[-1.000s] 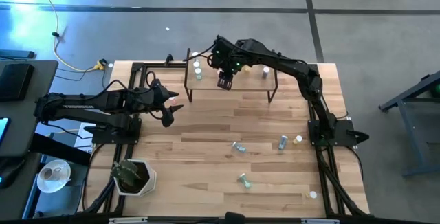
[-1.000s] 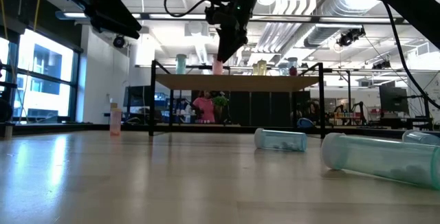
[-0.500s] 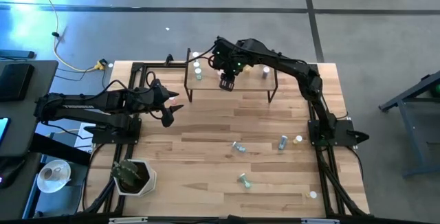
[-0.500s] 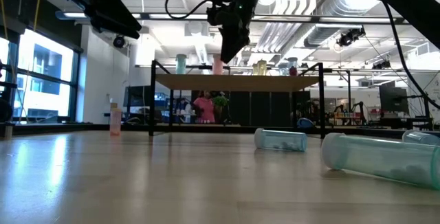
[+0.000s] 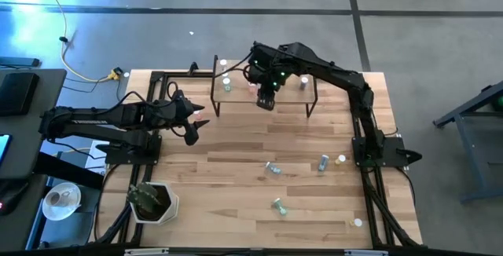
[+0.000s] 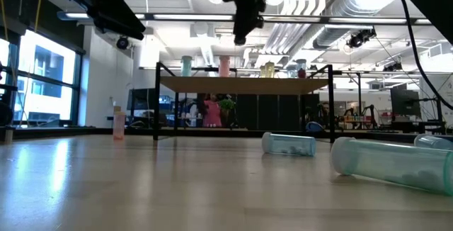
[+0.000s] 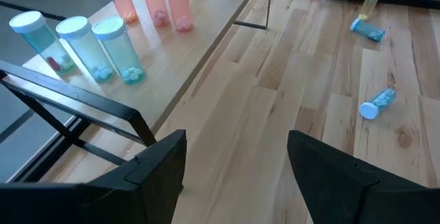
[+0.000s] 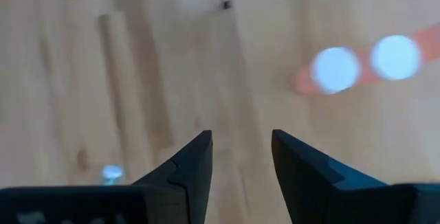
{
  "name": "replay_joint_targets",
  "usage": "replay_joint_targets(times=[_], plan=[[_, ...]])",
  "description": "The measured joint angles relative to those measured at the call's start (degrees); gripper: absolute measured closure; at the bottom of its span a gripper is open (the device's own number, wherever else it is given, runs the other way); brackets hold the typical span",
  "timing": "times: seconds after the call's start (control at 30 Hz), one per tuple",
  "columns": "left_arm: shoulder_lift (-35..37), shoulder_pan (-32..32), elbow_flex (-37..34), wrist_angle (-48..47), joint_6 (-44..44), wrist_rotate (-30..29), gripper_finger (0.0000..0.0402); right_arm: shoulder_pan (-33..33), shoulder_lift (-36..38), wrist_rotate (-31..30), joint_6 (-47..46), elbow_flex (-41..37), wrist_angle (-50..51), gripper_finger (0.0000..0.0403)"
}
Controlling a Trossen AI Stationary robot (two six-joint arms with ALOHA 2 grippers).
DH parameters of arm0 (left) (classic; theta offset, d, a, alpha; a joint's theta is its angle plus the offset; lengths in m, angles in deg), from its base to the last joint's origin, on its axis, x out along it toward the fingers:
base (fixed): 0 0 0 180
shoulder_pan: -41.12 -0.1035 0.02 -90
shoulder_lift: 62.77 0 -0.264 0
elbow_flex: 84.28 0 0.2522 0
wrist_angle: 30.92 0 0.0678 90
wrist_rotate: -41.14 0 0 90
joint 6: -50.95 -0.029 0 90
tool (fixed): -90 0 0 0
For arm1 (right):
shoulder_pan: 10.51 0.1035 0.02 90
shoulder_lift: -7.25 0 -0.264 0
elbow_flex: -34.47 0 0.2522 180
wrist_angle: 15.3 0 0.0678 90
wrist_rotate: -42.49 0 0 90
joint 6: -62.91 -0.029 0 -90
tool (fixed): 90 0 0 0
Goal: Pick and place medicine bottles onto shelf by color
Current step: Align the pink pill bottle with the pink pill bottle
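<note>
Overhead, the right gripper point(image 5: 266, 101) hangs above the front edge of the shelf point(image 5: 287, 93), its jaws apart and empty, as the right wrist view shows. The left gripper point(image 5: 196, 122) waits over the bench point(image 5: 236, 177) at about nine o'clock, close beside the shelf, its jaws also apart with nothing between them.

On the shelf, the left wrist view shows three teal bottles point(image 7: 89, 45) standing upright in a row at one end and three pink bottles point(image 7: 158, 1) upright beside them. The low view adds a yellowish bottle point(image 6: 267, 69) and what may be one or two more, too small to tell, toward the shelf's far end.

Still on the bench, toward five o'clock of the shelf, lie two teal bottles point(image 5: 273, 168) near the centre and front, a greyish bottle point(image 5: 324, 162), a yellow bottle point(image 5: 340, 159) just beside it, and a further white-capped bottle point(image 5: 357, 223) near the front right corner. The low view also shows a small pink bottle point(image 6: 118, 124) standing on the bench beside the shelf's leg.

By this layout the sorting looks past the halfway mark: teal and pink groups are begun, while about six bottles remain to be lifted.
</note>
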Motion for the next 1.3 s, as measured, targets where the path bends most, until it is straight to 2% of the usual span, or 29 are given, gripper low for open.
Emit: replay_joint_targets(times=[0.27,0.37,0.57,0.83,1.07,1.3], plan=[[0.0,0.0,0.0,-1.7,0.61,0.21,0.0161,5.1,0.88,0.28,3.5,-0.03,5.35,0.0261],[0.0,0.0,0.0,-1.94,0.92,0.24,0.0161,6.68,1.28,0.32,3.77,-2.44,5.55,0.0261],[0.0,0.0,0.0,-2.02,1.02,0.51,0.0161,9.19,7.05,0.37,-0.2,-19.77,-1.97,0.0261],[0.0,0.0,0.0,-2.03,1.03,0.65,0.0161,14.27,19.81,0.25,-13.35,-42.8,-14.44,0.0261],[0.02,0.0,0.0,-2.0,1.03,1.09,0.0161,19.54,31.52,-4.07,-28.82,-57.86,-22.12,0.0261],[0.02,0.01,0.0,-2.01,2.28,1.65,0.0161,24.5,40.07,-8.66,-44.04,-69.03,-26.63,0.0261]])
